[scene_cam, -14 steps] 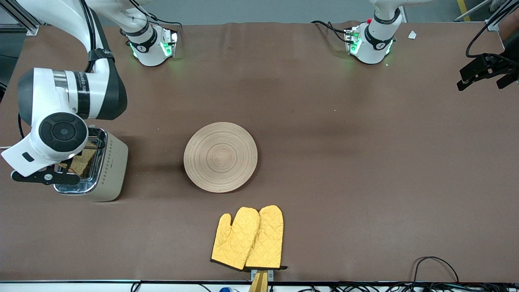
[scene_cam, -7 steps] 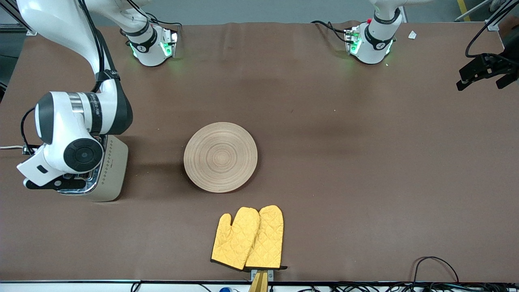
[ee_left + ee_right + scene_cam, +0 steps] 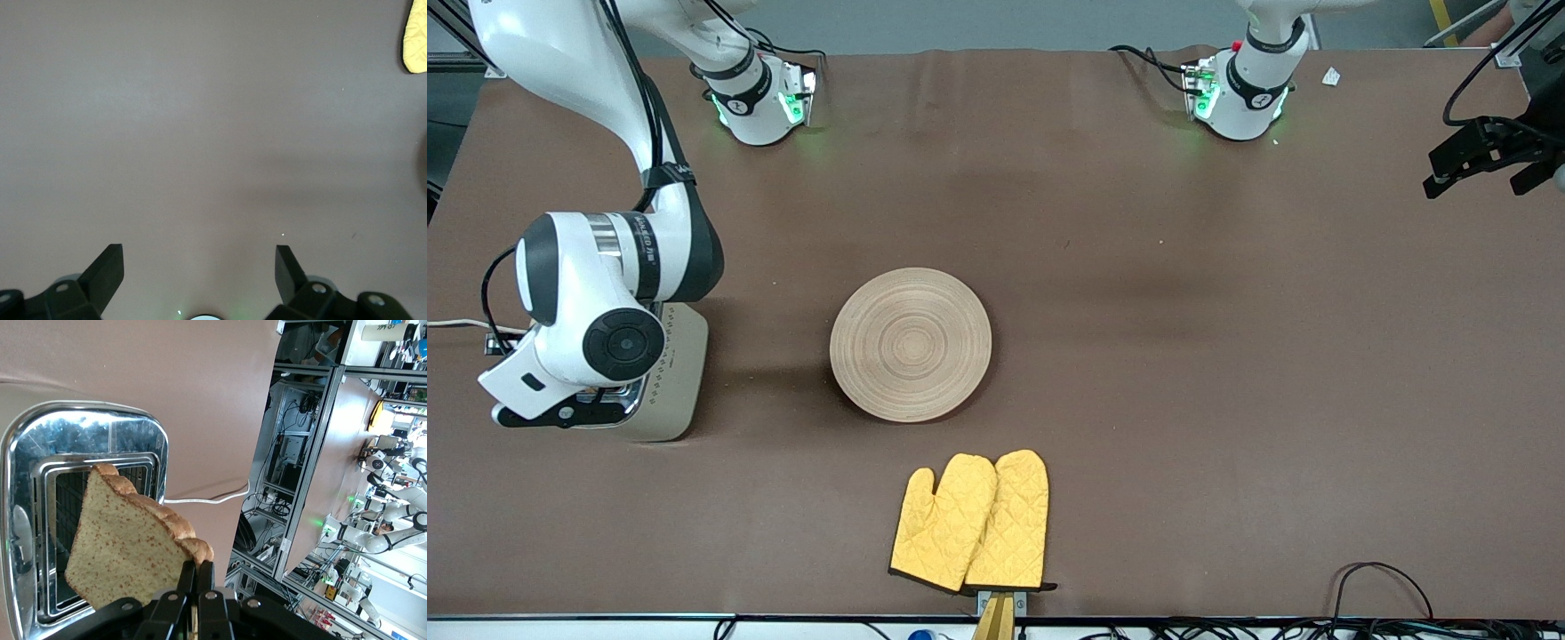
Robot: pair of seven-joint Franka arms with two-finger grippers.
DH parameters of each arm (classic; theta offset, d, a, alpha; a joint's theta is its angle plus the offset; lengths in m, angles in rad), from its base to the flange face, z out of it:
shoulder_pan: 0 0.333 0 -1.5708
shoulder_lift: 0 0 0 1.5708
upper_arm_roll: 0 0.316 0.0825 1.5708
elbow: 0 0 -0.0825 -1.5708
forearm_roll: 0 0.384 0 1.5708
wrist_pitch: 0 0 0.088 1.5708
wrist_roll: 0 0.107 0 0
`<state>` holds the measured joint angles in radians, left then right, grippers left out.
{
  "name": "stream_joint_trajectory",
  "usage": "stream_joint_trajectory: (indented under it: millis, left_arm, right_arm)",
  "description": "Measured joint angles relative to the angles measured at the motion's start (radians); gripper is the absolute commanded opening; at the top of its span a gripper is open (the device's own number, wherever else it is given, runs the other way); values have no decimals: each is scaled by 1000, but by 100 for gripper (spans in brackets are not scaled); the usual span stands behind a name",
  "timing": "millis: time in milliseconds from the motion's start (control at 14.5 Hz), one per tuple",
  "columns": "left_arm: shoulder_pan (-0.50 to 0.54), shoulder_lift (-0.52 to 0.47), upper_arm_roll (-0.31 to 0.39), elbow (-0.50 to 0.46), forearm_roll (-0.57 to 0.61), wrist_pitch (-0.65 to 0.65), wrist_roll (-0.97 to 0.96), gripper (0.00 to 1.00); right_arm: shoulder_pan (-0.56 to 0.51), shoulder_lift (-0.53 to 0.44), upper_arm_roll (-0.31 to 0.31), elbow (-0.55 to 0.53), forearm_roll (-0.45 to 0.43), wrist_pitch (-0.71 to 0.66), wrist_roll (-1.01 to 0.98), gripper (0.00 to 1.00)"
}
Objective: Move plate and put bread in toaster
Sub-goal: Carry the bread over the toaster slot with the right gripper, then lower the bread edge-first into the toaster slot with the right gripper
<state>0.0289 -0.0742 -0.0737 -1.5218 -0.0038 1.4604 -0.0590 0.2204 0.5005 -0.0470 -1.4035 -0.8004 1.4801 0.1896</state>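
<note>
The toaster [image 3: 676,373] stands at the right arm's end of the table, mostly under the right wrist. In the right wrist view my right gripper [image 3: 197,568] is shut on the crust corner of the bread [image 3: 123,547]. It holds the slice tilted over a slot in the toaster's chrome top [image 3: 87,427], lower edge at the slot opening. The front view hides the bread and shows the right arm's [image 3: 556,413] white wrist and black gripper. The plate [image 3: 911,344] lies bare mid-table. My left gripper [image 3: 1485,164] waits open over the table's edge at the left arm's end, and its left wrist view [image 3: 199,257] shows mostly brown table.
A pair of yellow oven mitts [image 3: 971,522] lies near the table's front edge, nearer the front camera than the plate, and one tip shows in the left wrist view [image 3: 417,33]. The toaster's white cord [image 3: 200,499] trails off the table's end.
The right wrist has shifted over the toaster and now covers the bread and slots that showed in the front view a second ago. The plate, the mitts and the left arm have not moved.
</note>
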Motion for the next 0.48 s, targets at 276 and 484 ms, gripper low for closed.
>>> stream_joint_trajectory:
  millis: [276,484]
  left_arm:
    - [-1,0,-1,0,0,0,0,100]
    - [-2,0,-1,0,0,0,0,100]
  right_arm:
    - [0,15,0,-2,-6,24,0,1]
    - [1,24,2,-21,-6,22,-2,1]
